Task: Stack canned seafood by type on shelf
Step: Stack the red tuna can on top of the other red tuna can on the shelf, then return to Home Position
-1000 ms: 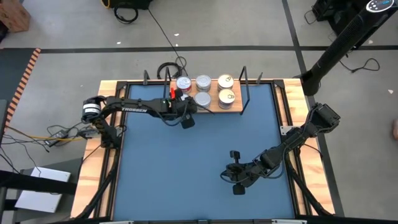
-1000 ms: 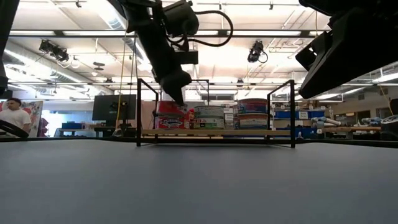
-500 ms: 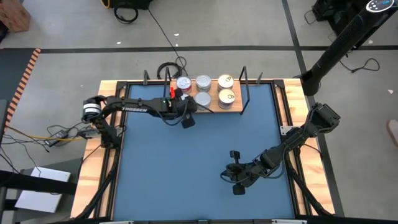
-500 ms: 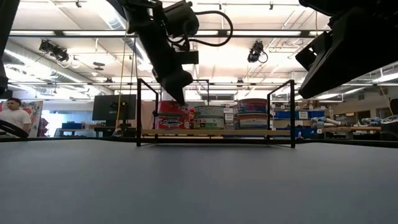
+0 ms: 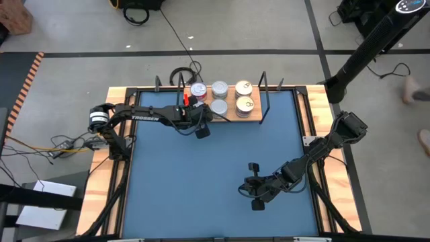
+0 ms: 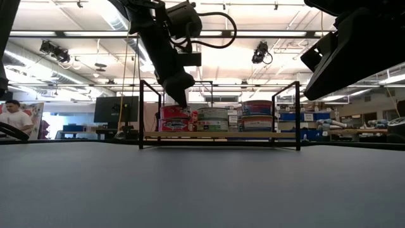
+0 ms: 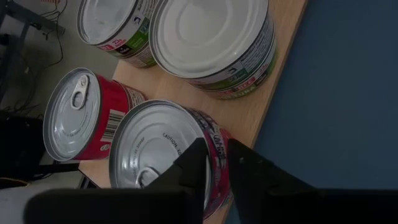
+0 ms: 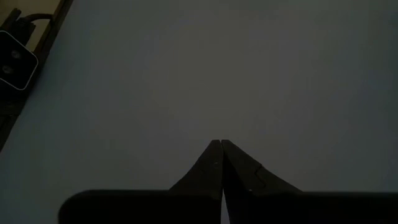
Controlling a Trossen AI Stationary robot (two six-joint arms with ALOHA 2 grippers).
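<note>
Sitting upright on the shelf (image 5: 248,115) at the frame's upper centre, lids skyward, the round tins have no long axis to speak of. The red-sided tin (image 7: 168,158) at the shelf's left front corner has the left gripper (image 7: 214,163) over its rim, fingers parted a crack around the edge, seemingly letting go. This looks like the final placement. Next, a straight lift clear would avoid tipping it. The right gripper (image 8: 221,155), fingers pressed together, waits over bare mat at lower right.

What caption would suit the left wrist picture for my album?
Left gripper straddling the rim of a red-sided tin on the wooden shelf.
</note>
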